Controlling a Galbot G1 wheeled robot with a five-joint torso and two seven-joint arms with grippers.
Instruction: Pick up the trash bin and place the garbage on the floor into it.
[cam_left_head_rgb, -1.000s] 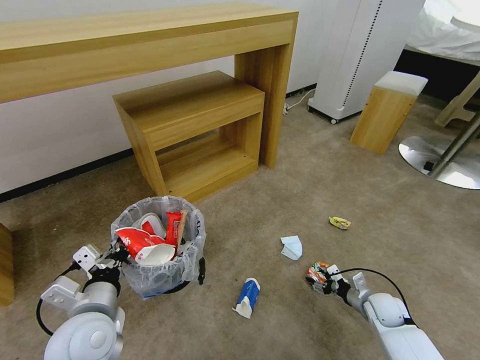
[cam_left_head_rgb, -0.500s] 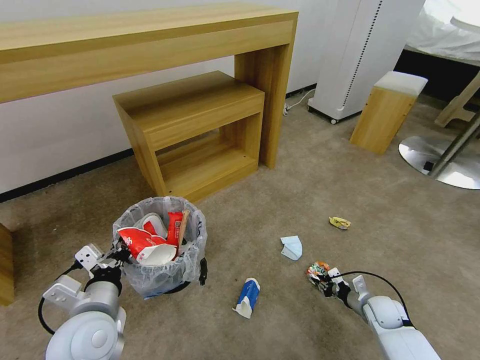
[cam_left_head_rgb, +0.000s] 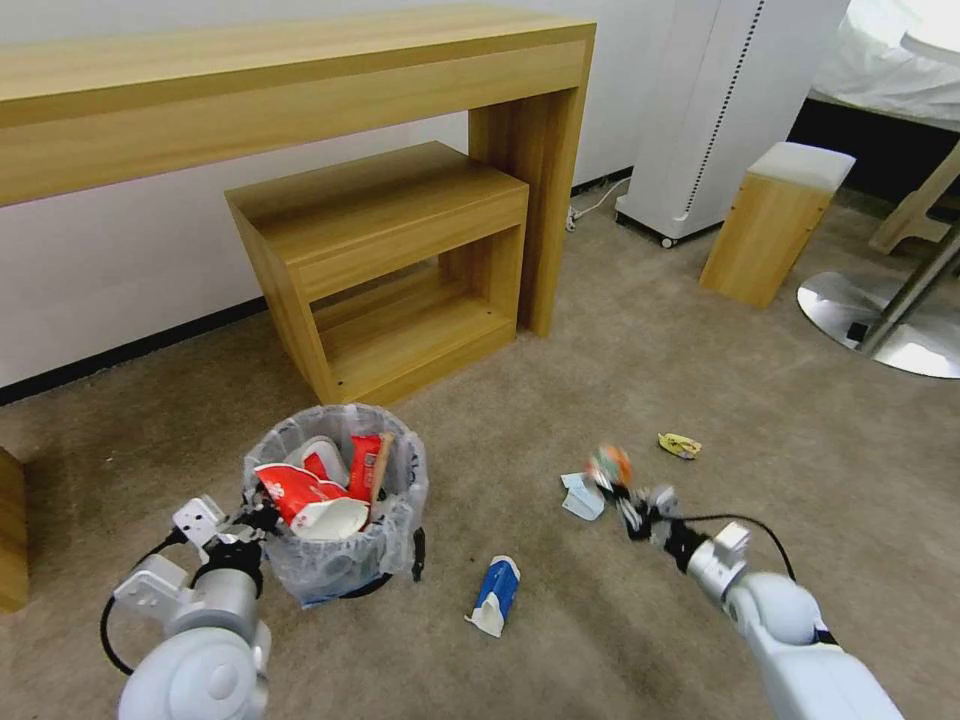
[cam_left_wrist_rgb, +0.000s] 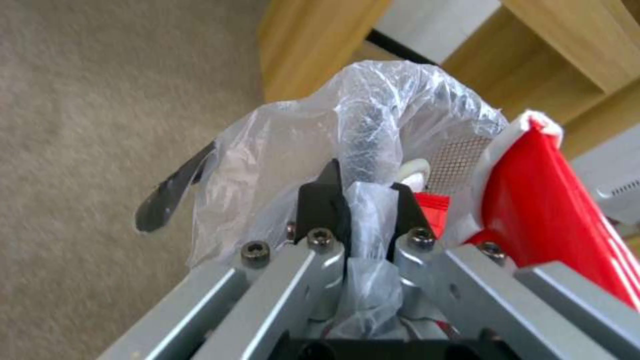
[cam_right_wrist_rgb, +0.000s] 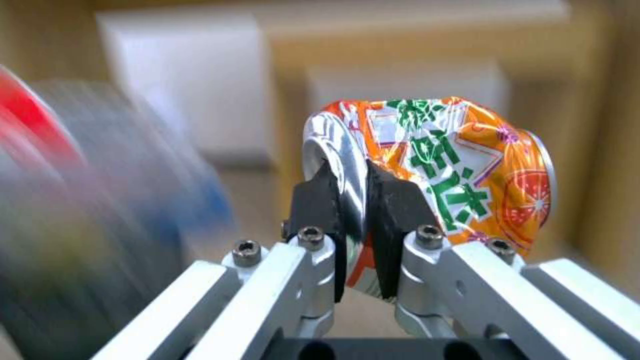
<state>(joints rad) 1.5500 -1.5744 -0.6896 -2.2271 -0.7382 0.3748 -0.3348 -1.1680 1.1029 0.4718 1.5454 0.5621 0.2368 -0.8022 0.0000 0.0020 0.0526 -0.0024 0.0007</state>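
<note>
The trash bin (cam_left_head_rgb: 340, 545), black with a crinkled bag over its rim, holds a red-white cup (cam_left_head_rgb: 305, 498), a red wrapper (cam_left_head_rgb: 364, 467) and a wooden stick. My left gripper (cam_left_head_rgb: 262, 520) is shut on the bin's near rim; in the left wrist view its fingers (cam_left_wrist_rgb: 319, 202) pinch the bag (cam_left_wrist_rgb: 373, 130) beside the red-white cup (cam_left_wrist_rgb: 547, 210). My right gripper (cam_left_head_rgb: 628, 505) hangs above the floor (cam_left_head_rgb: 560, 380), shut on a crushed orange can (cam_left_head_rgb: 609, 465), also the can (cam_right_wrist_rgb: 460, 165) between my right gripper (cam_right_wrist_rgb: 357, 187) jaws. A blue-white cup (cam_left_head_rgb: 495, 597) and a yellow wrapper (cam_left_head_rgb: 680, 445) lie on the carpet.
A pale blue-white scrap (cam_left_head_rgb: 580, 497) lies under the raised can. A wooden desk (cam_left_head_rgb: 300, 90) with a low shelf unit (cam_left_head_rgb: 390, 270) stands behind the bin. At the right are a white appliance (cam_left_head_rgb: 720, 110), a wooden stool (cam_left_head_rgb: 775, 225) and a chrome table base (cam_left_head_rgb: 890, 335).
My right gripper has lifted the crushed can up and to the left, toward the bin. My left gripper and the bin have shifted a little to the right.
</note>
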